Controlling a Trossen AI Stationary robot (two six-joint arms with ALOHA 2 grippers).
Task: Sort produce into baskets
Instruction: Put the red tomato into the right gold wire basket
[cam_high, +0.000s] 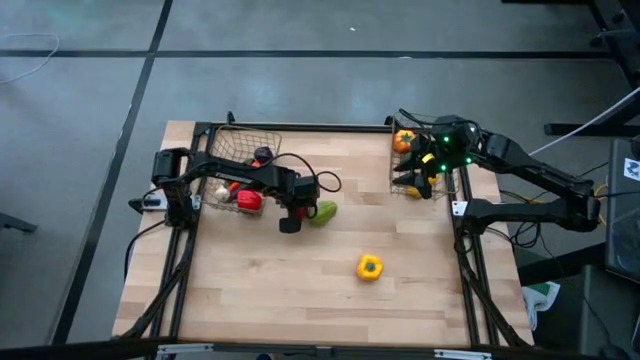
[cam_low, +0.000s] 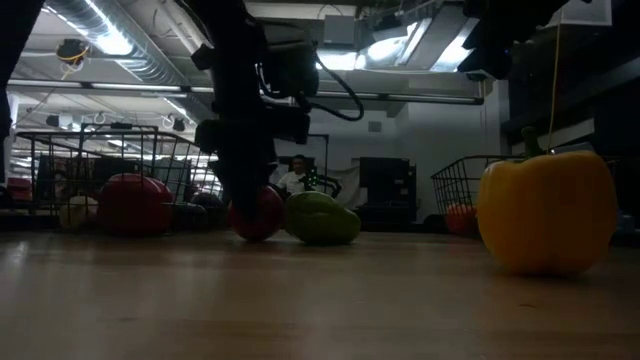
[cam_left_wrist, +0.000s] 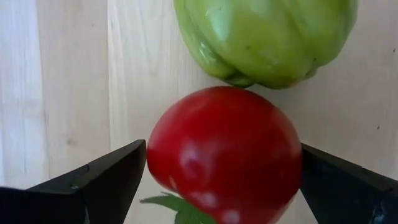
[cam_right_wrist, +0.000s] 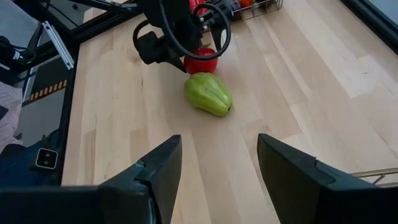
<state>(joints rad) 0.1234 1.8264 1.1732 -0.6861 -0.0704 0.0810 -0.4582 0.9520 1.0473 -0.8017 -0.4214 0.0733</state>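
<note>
My left gripper (cam_high: 290, 220) stands low over the table just right of the left wire basket (cam_high: 225, 140), open around a red tomato (cam_left_wrist: 224, 155). A green pepper (cam_high: 323, 212) lies on the wood right beside the tomato, on its far side from the wrist camera. A yellow pepper (cam_high: 369, 267) lies alone on the table nearer the front. My right gripper (cam_right_wrist: 217, 162) is open and empty, up over the right basket (cam_high: 405, 180), which holds an orange pepper (cam_high: 403, 140). The left basket holds a red piece (cam_high: 248, 200) and a dark one (cam_high: 262, 155). My left gripper has the tomato between its two open fingers, one finger (cam_left_wrist: 118, 177) at each of the tomato's round sides (cam_left_wrist: 163, 146). The fingers come from above, pointing down. In the low view the tomato (cam_low: 257, 215) sits with its underside on the table, touching the green pepper (cam_low: 322, 218).
Open wood lies between the two baskets and around the yellow pepper (cam_low: 547, 215). The arms' dark frames run along the table's left and right edges. A person sits far back in the room (cam_low: 295, 175).
</note>
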